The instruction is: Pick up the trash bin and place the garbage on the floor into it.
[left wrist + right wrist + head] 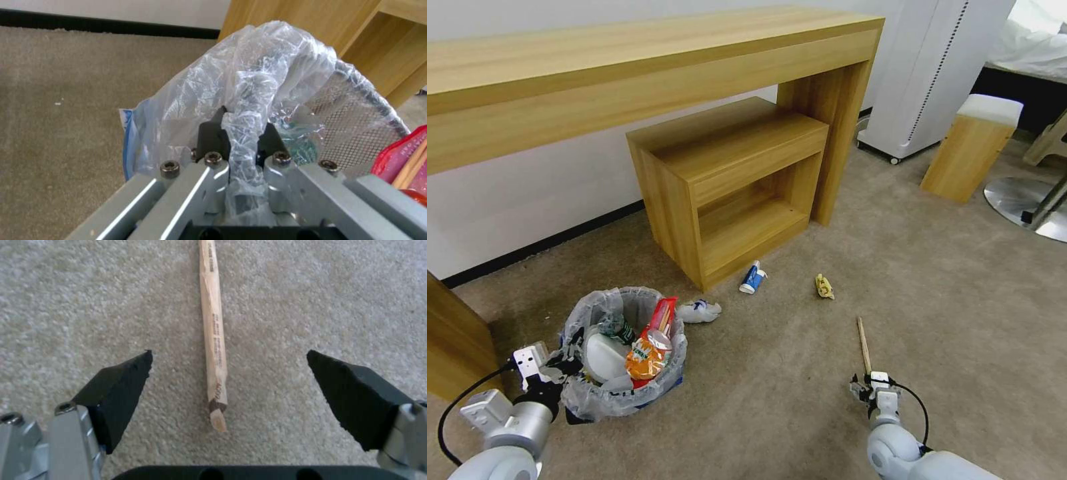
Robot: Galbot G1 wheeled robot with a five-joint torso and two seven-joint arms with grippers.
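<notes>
The trash bin [602,400], round, dark mesh with a white plastic bag liner [231,90], holds a red wrapper [662,319], an orange snack bag and white items. My left gripper [564,365] is shut on the bin's near rim and bag [240,146]. On the beige carpet floor [774,380] lies garbage: a wooden stick [864,344], a blue-white carton [752,277], a yellow scrap [824,287] and a white-blue crumpled piece [700,311]. My right gripper [229,356] hangs open just above the carpet, its black fingers [120,386] on either side of the stick's near end [216,383].
A wooden desk [647,73] with a low open cabinet [734,180] stands against the wall behind the litter. A wooden stool [970,147], a white appliance [920,73] and a metal chair base [1027,207] stand at the far right. Another wooden panel [454,340] is at the left.
</notes>
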